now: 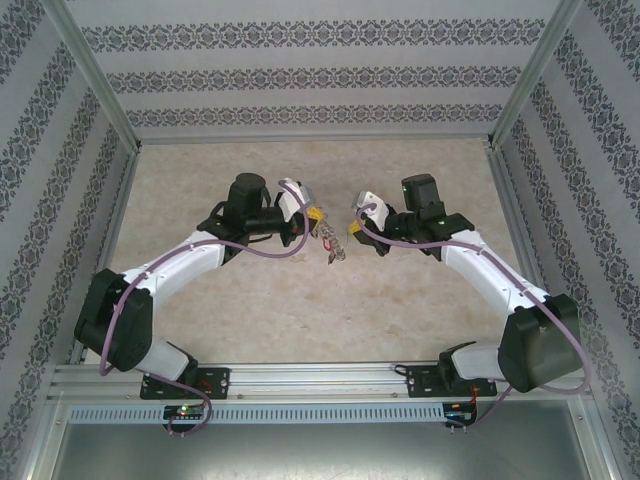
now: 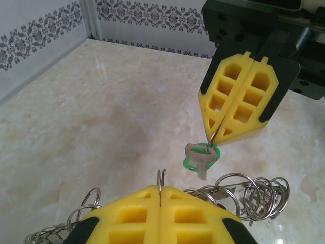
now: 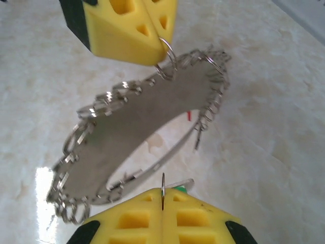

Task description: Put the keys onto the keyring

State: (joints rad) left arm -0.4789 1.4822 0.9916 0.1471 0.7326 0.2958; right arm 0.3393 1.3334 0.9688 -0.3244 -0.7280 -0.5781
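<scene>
Checking in from the floor: what does each tool have?

Operator: I have both shut. The left tool (image 2: pixel 160 193) pinches one small link (image 3: pixel 167 53) of the keyring (image 3: pixel 101 147), and the big oval loop hangs free under it, above the counter (image 2: pixel 101 112). The right tool (image 2: pixel 219 133) pinches a thin split ring (image 3: pixel 163 184), and a silver key (image 2: pixel 201 158) with a green head dangles from that ring, blade down.

Floor: So which way does the loop lie from the key?

Operator: Across the gap. On the overhead view the two tools face each other tip to tip, close but apart, and the loop hangs between them — nearer the left one, which carries it. From my right wrist camera the oval's long axis runs from low left to high right, with the gripped link at the high end. The key is on my side of that gap, clear of the loop as far as I can tell.

Floor: Any other key?

Operator: I see a speck of red (image 3: pixel 189 116) past the far rim, too small to name. My guess is the right arm has to bring the split ring across to a link while the left holds the loop — a free-hanging loop can swing, and that worries me.
</scene>
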